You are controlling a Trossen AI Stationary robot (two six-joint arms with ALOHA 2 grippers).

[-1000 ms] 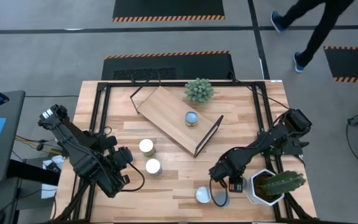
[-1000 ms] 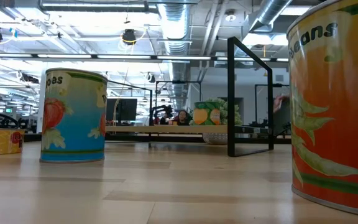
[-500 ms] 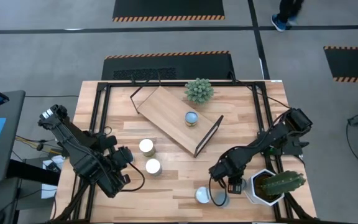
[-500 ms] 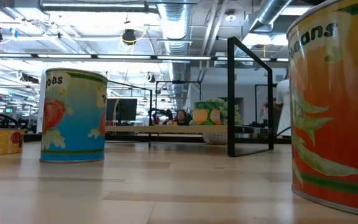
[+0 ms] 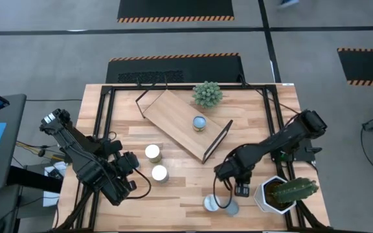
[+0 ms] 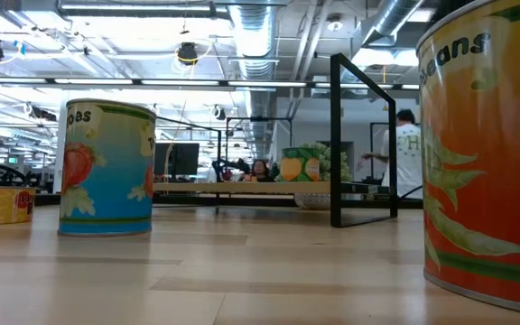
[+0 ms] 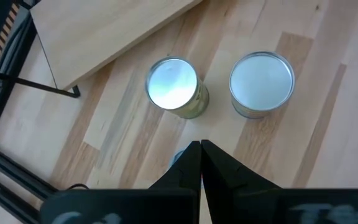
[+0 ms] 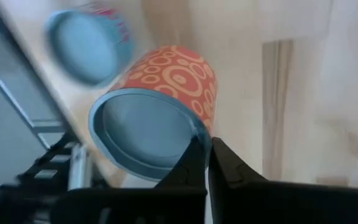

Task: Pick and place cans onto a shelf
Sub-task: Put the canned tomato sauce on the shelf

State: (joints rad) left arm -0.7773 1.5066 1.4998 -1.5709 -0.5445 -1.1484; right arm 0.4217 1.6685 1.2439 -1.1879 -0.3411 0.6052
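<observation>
The right gripper (image 5: 227, 192), fingers (image 8: 225, 163) pressed together, holds the rim of one of two pale-blue-topped metal cans (image 5: 220, 204) near the front edge of the plank counter (image 5: 180, 194), beside a white pot with a cactus (image 5: 283, 193). The left gripper (image 5: 136, 175), fingers together, waits beside two white-topped cans (image 5: 155, 162) at mid-counter. One more blue-topped can (image 5: 199, 123) stands on the light wooden shelf with black frame ends (image 5: 173, 116).

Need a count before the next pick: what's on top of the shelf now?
One can stands on the shelf, near its middle. The rest of the board is bare. The plant sits beside it on the table, not on it. Whatever lies under the board is hidden.
</observation>
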